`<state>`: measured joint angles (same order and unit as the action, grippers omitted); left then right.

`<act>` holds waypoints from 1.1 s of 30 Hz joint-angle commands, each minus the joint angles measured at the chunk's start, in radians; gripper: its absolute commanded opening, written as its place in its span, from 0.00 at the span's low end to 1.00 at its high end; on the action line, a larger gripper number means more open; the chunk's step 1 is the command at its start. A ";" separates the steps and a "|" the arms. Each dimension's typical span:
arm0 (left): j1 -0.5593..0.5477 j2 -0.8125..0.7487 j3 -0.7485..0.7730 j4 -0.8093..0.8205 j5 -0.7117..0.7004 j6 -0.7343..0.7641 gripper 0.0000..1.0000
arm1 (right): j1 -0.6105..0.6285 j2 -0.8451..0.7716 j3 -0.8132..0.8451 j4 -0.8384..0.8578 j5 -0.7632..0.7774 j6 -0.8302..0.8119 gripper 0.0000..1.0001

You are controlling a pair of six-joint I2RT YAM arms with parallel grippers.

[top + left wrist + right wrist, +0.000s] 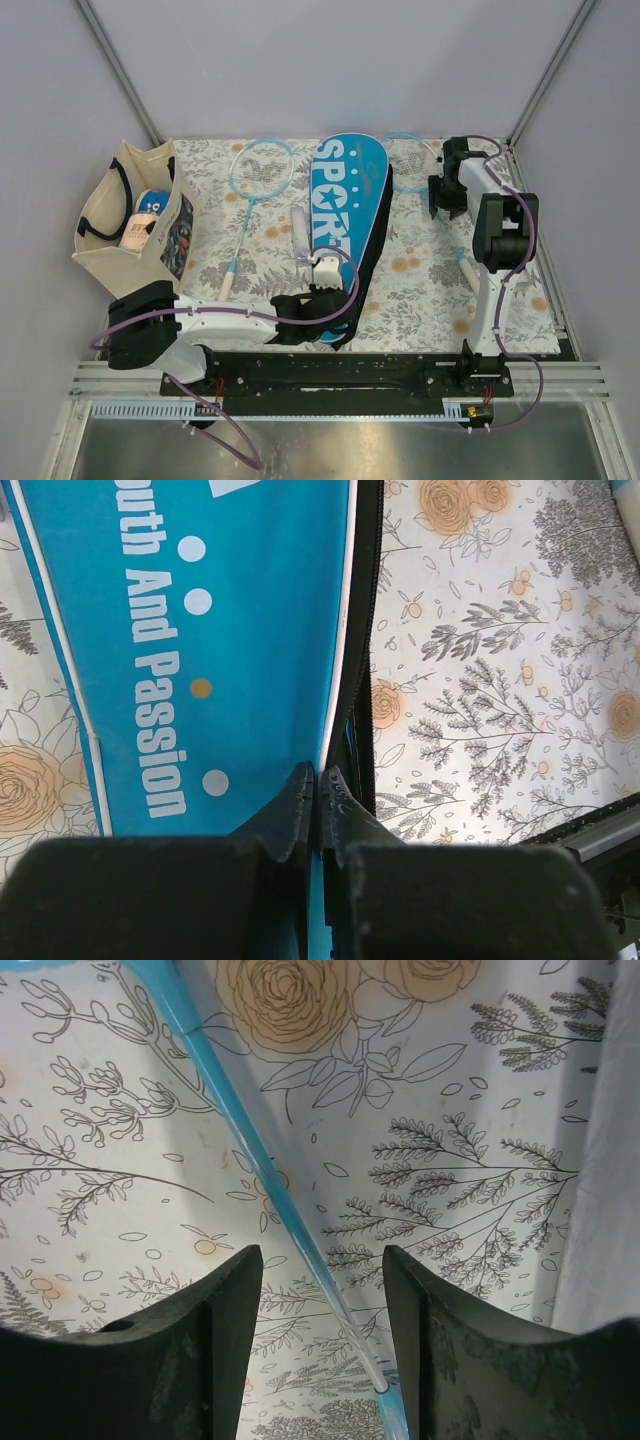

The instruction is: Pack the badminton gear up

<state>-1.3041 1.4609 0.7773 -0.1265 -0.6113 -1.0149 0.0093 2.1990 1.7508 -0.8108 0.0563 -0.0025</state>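
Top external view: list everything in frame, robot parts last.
Blue racket-shaped SPORT cover: 1, blue edged black, centre of cloth.
Light-blue-framed racket, white handle: 1, left of cover.
Second light-blue-framed racket: 1, right of cover, head partly overlapped by it.
Long white tube: 1, white, beside cover's left edge.
Beige canvas tote bag: 1, black handles, far left; contents unclear.
Floral tablecloth: 1, white with orange and grey print, under everything.
Left gripper: 1, black, shut on cover's edge.
Right gripper: 1, black, open, straddling second racket's shaft.
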 commanded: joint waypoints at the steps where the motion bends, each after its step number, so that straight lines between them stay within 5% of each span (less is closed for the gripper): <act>1: 0.008 -0.031 0.008 0.080 0.018 -0.016 0.00 | 0.008 0.027 0.067 -0.044 -0.045 -0.030 0.58; 14: 0.016 -0.022 0.023 0.119 0.030 0.004 0.00 | 0.008 0.048 0.059 -0.064 -0.102 -0.005 0.46; 30: 0.016 -0.040 -0.004 0.172 0.008 0.015 0.00 | 0.044 -0.120 -0.039 0.010 -0.179 0.073 0.01; 33: 0.016 -0.042 -0.013 0.205 -0.002 0.022 0.00 | 0.061 -0.169 -0.036 0.006 -0.162 0.093 0.00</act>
<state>-1.2934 1.4605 0.7738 -0.0311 -0.5854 -1.0088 0.0410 2.1761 1.7073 -0.8387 -0.0761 0.0357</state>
